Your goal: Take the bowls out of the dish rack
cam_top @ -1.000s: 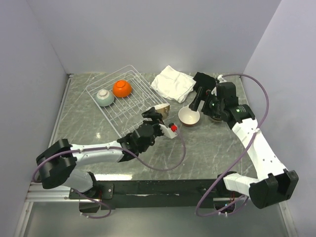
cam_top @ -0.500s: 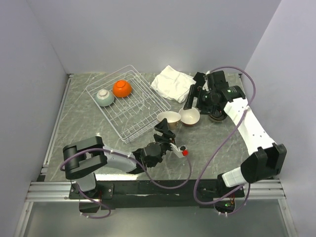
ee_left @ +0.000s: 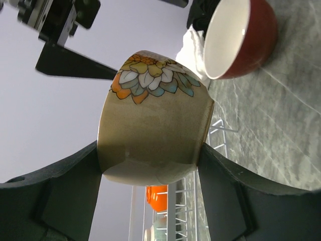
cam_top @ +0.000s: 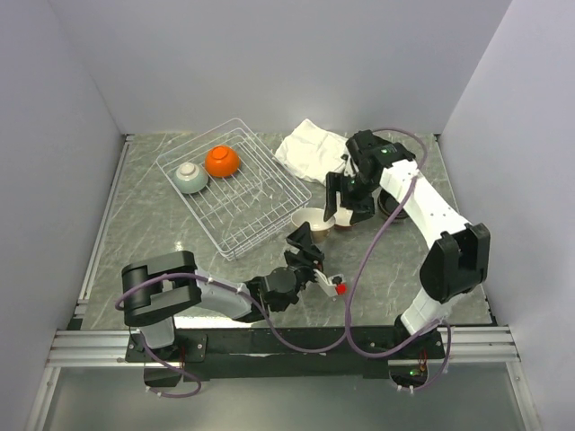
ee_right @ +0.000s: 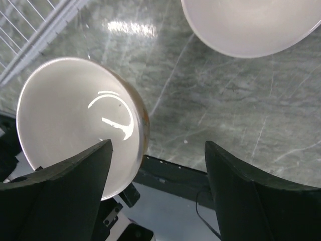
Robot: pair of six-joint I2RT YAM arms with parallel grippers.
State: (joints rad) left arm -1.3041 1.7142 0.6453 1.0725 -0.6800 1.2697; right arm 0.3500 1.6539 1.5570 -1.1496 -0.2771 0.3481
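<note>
table (cam_top: 162,235) grey veined marble (glossy), walls (cam_top: 269,63) lilac | left claw (ee_left: 150,163) grips tan bowl (ee_left: 155,128) | right claw (ee_right: 158,158) spread, empty

**Colours and patterns on the surface (cam_top: 153,242) and among the bowls**

The surface is seen as grey-green marble crossed by pale veins, and the walls (cam_top: 269,63) are tinted pale lavender. The tan bowl (ee_left: 153,135) is painted near its rim with a flower of white, yellow, orange and blue-green petals, and its inside is shown as creamy white. The red bowl (ee_left: 241,40) is glazed red outside and cream inside. The dish rack (cam_top: 269,202) is made of white wire. An orange bowl (cam_top: 222,161) and a pale blue-green bowl (cam_top: 190,177) are seen in it. The cloth (cam_top: 310,148) is white. The left hand (ee_left: 150,168) and right hand (ee_right: 158,150) are finished in black. The left arm (cam_top: 220,296) and right arm (cam_top: 431,211) are covered in white with black joints.
</note>
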